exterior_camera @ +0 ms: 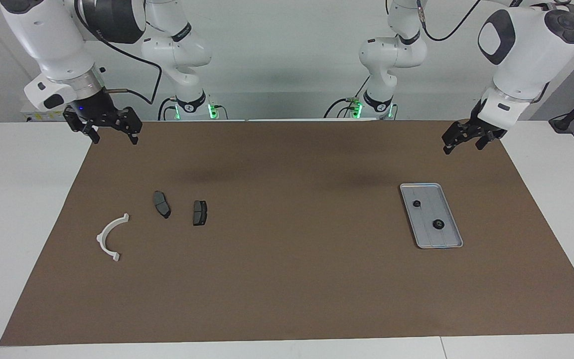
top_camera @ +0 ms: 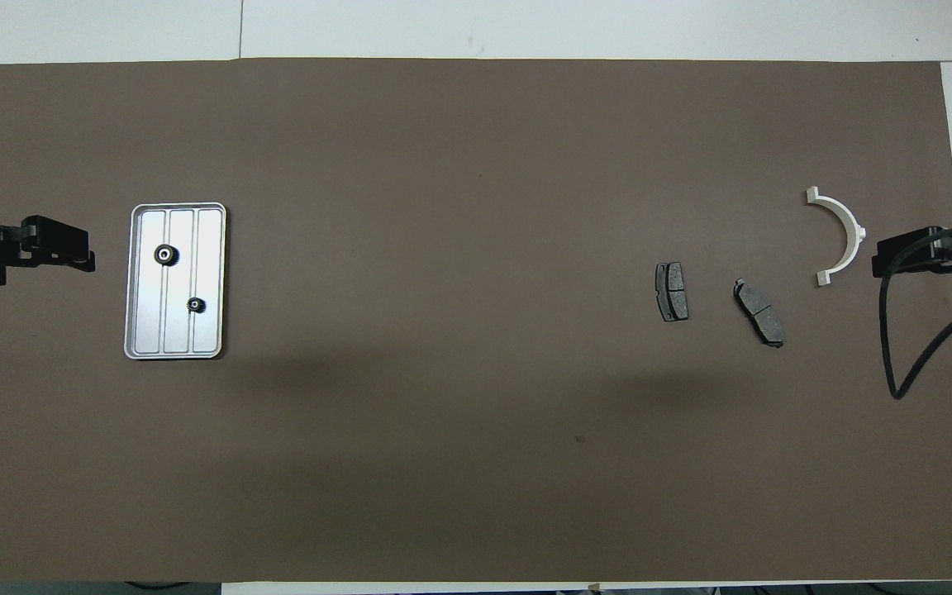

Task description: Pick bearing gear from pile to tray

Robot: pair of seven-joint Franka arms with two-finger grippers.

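Apparently the sorting is finished: two black bearing gears [exterior_camera: 437, 224] [exterior_camera: 416, 203] lie in the silver tray [exterior_camera: 453, 244] toward the left arm's end of the table. What remains of the pile, two brake pads [exterior_camera: 161, 204] [exterior_camera: 199, 212] and a white arc bracket [exterior_camera: 111, 236], sits toward the right arm's end, with no gear visible among them. The left gripper [exterior_camera: 463, 140] and the right gripper [exterior_camera: 112, 134] hang spread and empty over the mat [exterior_camera: 287, 289]. Next I'd expect only parking.
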